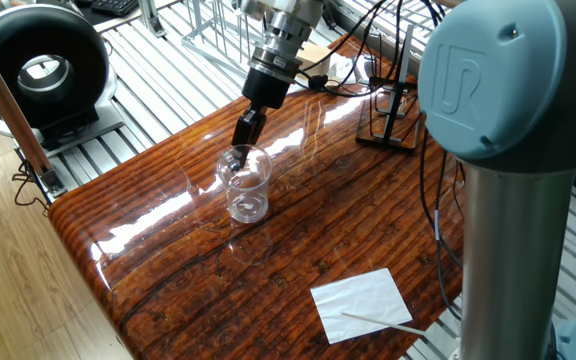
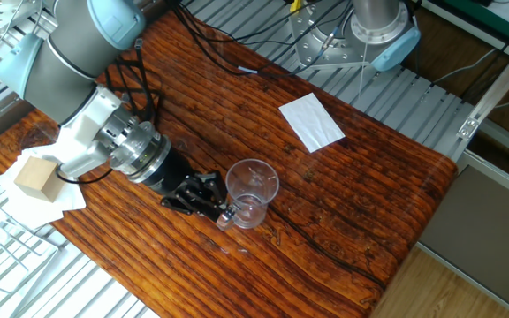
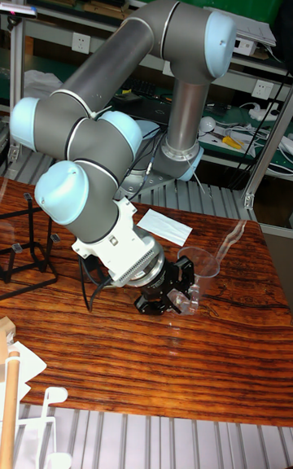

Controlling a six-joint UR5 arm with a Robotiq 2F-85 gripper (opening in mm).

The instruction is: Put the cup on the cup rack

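- The cup (image 1: 245, 183) stands upright near the counter's (image 1: 298, 250) middle, long axis vertical.
- The gripper (image 2: 212, 207) clenches its handle, reaching in from the side.
- The cup rack (image 1: 392, 118) stands well apart, at the counter's far edge behind the arm.

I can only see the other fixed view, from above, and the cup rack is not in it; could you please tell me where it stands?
Observer: The one fixed view shows the cup rack upright near the table's far edge, beyond the gripper.
Operator: Thank you. Is the cup standing upright?
Observer: In that view the cup is upright, mouth up, with the gripper at its handle.
Operator: Does anything hang on the rack?
Observer: No, its rods look bare in the one fixed view.
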